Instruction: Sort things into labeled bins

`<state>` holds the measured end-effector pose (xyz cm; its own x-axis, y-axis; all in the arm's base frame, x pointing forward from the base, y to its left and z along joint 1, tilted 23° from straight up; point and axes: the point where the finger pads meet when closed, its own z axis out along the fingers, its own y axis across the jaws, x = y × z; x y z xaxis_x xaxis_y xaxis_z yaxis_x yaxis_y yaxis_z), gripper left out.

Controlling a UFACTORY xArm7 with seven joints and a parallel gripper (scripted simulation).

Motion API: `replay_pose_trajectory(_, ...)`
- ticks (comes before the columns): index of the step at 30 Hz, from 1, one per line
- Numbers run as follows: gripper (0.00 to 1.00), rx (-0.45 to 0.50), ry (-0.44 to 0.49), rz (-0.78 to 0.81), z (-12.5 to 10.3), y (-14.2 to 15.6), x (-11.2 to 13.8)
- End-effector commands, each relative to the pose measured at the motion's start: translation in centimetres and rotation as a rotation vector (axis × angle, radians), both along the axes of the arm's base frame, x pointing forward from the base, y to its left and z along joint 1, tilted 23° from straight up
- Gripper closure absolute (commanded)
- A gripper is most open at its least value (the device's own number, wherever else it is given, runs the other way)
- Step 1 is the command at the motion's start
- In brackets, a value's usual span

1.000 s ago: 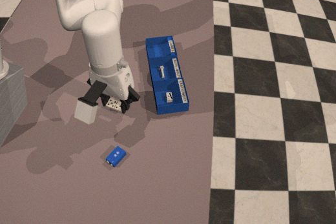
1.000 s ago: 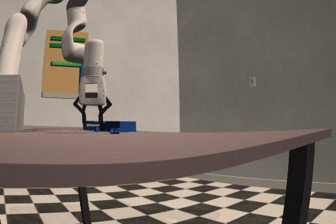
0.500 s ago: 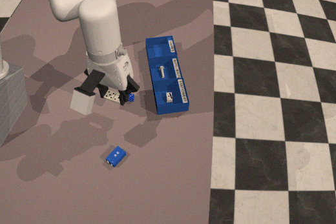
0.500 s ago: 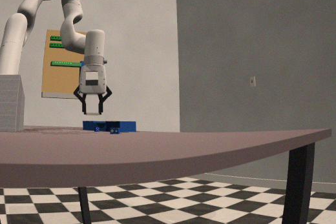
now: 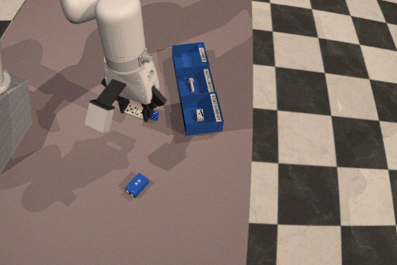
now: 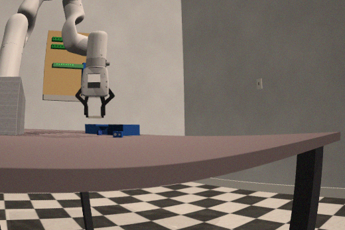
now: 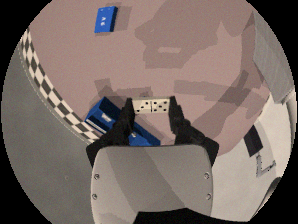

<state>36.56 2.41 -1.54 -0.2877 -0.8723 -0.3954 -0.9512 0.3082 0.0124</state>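
My gripper point(image 5: 134, 111) is shut on a white domino point(image 5: 133, 110) with black dots and holds it by its short ends, a little above the table. The domino also shows between the fingers in the wrist view point(image 7: 150, 106) and in the side view point(image 6: 94, 116). A small blue die point(image 5: 154, 117) lies on the table just right of the fingers. A blue battery point(image 5: 137, 185) lies nearer the front. The blue three-part bin point(image 5: 196, 87) stands to the right, labelled games, hardware and stationery. A bolt point(image 5: 192, 84) lies in the middle part and a small white item point(image 5: 199, 114) in the stationery part.
A grey block point(image 5: 11, 120) stands at the table's left edge under the arm's base. The table's right edge runs just beyond the bin, with checkered floor past it. A board with green strips point(image 6: 63, 65) hangs on the back wall.
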Motion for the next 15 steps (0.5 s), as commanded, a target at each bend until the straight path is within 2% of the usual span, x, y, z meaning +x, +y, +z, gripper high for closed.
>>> replay_pose_trajectory(1, 1.0, -0.001, -0.004, 0.002, 1.0, 1.8, 1.0)
replay_pose_trajectory(15, 1.0, 0.0, -0.004, 0.002, 3.8, 7.8, 3.9)
